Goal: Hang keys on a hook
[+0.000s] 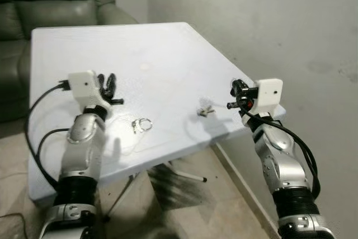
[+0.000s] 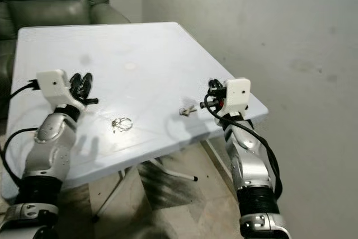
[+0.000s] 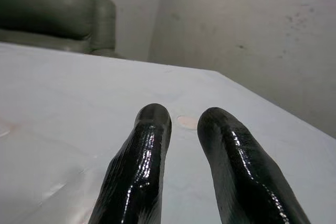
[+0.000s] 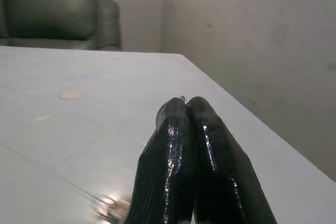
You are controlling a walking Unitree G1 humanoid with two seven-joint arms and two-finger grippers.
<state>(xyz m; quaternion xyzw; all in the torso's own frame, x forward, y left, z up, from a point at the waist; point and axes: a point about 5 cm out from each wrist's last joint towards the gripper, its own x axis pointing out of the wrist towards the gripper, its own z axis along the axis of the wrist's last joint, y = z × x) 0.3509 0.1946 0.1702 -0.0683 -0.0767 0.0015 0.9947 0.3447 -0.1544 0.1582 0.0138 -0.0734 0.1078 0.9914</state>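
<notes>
Standing beside the white table [image 1: 156, 48], I see two small metal pieces lying on its near half, between the robot's arms. The keys [image 1: 205, 110], a little crumpled bunch, are flat on the top not far from the near edge. A separate wire ring [image 1: 142, 124] lies well apart from them, towards the left arm. The right gripper [image 1: 235, 94] hovers over the table's right edge with its two black fingers [image 4: 181, 145] pressed together. A tiny glint sits at their tip, but I cannot tell whether anything is pinched there. The keys lie just to the robot's left of those fingertips and slightly back towards its body, so this arm looks clearly the nearer one. The bunch seems to stretch across the table rather than away from the robot, though it is too small to be sure. The left gripper [image 1: 108, 85] is held low over the table's left part, with a narrow gap between its fingers and nothing in them. It is closer to the ring than to the keys. I judge the right fingers would have to part before dropping onto the bunch.
</notes>
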